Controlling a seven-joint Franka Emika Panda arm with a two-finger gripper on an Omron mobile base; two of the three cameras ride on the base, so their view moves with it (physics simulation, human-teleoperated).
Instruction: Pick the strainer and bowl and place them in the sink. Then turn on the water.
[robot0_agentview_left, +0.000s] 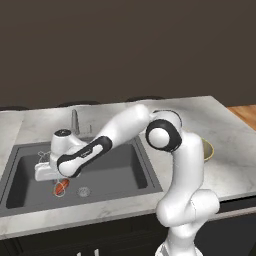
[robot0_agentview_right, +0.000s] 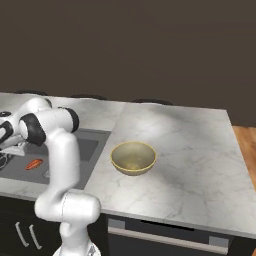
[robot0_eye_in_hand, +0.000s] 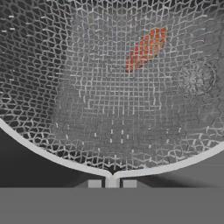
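Strainer (robot0_eye_in_hand: 109, 87) is up against the hand camera: mesh across most of the hand view, wire rim curving along the bottom, handle stub running down to the gripper (robot0_eye_in_hand: 112, 183). Fingertips (robot0_eye_in_hand: 95, 183) are pinched tight on that stub, so closed and gripping the strainer.

Landmark = sink (robot0_agentview_left: 120, 175), dark grey basin set into the marble counter (robot0_agentview_left: 210, 130).
- Left base view: arm reaches from the right of the sink down into its left half. The hand (robot0_agentview_left: 47, 170) is low over the basin floor. Thin wire loops of the strainer (robot0_agentview_left: 44, 157) show just beside the hand, inside the sink's outline.
- Small orange-red object (robot0_agentview_left: 62, 187) lies on the sink floor just below the hand, with the round drain (robot0_agentview_left: 84, 191) just to its right. Faucet (robot0_agentview_left: 75, 122) stands at the sink's back edge.
- Hand view gets the same two things through the mesh: orange-red object (robot0_eye_in_hand: 146, 49) upper middle, drain (robot0_eye_in_hand: 194, 78) to its right. Whether the strainer touches the sink floor, can't tell.

Bowl (robot0_agentview_right: 133, 158) is on the counter to the right of the sink, upright, well apart from the strainer. The right base view shows it whole: pale yellow-tan, darker inside. In the left base view only a sliver of the bowl (robot0_agentview_left: 208, 150) peeks out behind the arm's upright link.

The right base view cuts the sink (robot0_agentview_right: 92, 145) off at the left edge; the arm blocks most of it, and the orange-red object (robot0_agentview_right: 34, 164) is still visible on the floor.

No brands, labels or readable writing anywhere.
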